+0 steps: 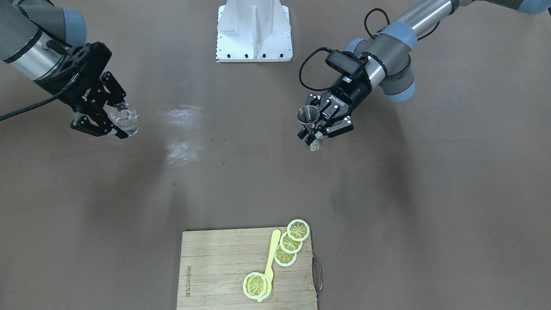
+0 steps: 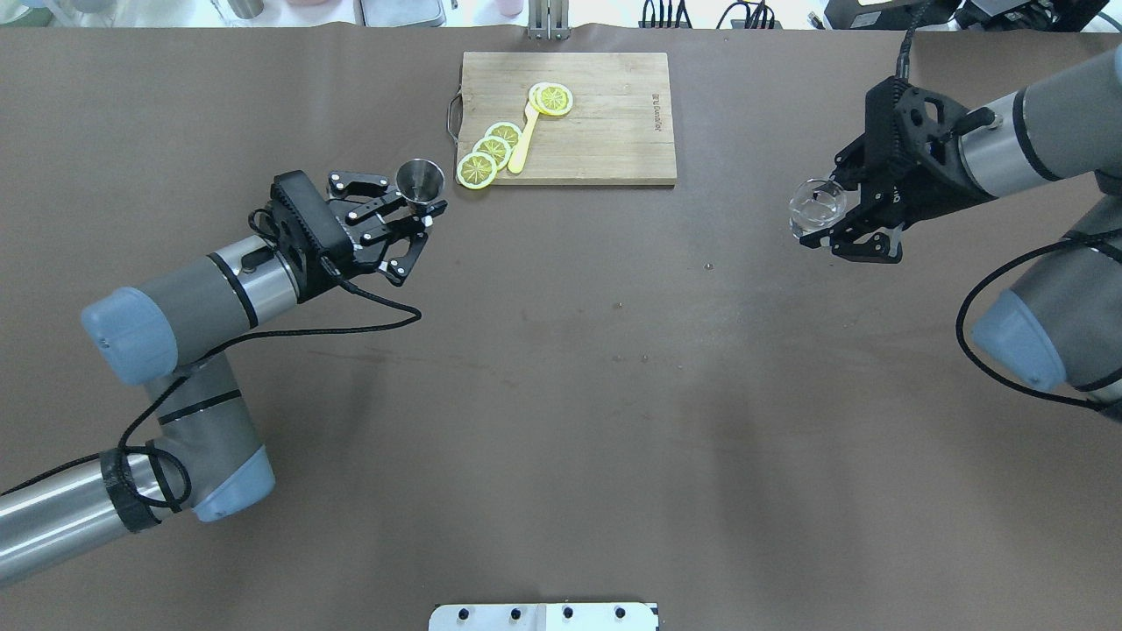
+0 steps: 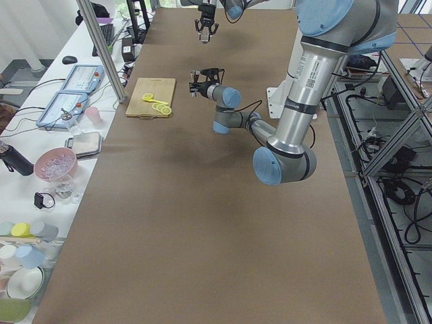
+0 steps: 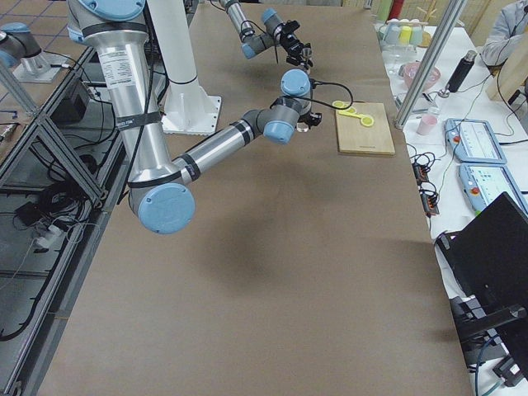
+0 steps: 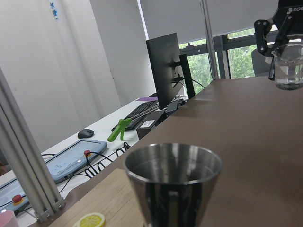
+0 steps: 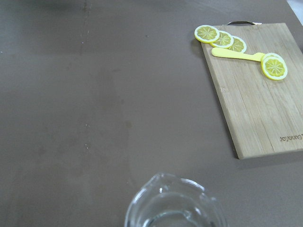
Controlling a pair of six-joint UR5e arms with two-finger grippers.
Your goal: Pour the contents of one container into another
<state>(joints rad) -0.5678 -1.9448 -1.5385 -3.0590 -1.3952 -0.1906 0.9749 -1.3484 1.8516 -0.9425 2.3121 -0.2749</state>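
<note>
My left gripper (image 1: 316, 129) (image 2: 422, 219) is shut on the waist of the steel jigger (image 1: 311, 125) (image 2: 419, 180), held upright above the table with its wide mouth up. The jigger's rim (image 5: 173, 165) fills the bottom of the left wrist view. Far across the table, my right gripper (image 1: 112, 122) (image 2: 828, 230) is shut on the clear glass cup (image 1: 124, 119) (image 2: 817, 204), also lifted and upright, with a little clear liquid in it. The cup's lip (image 6: 171, 203) shows at the bottom of the right wrist view; the cup (image 5: 288, 66) also appears distant in the left wrist view.
A wooden cutting board (image 2: 614, 131) (image 1: 215, 267) lies at the table's far edge with several lemon slices (image 2: 493, 151) and a yellow spoon (image 2: 524, 140) on it. The robot's white base (image 1: 255, 32) stands mid-table on the robot's side. Brown table surface lies between the grippers.
</note>
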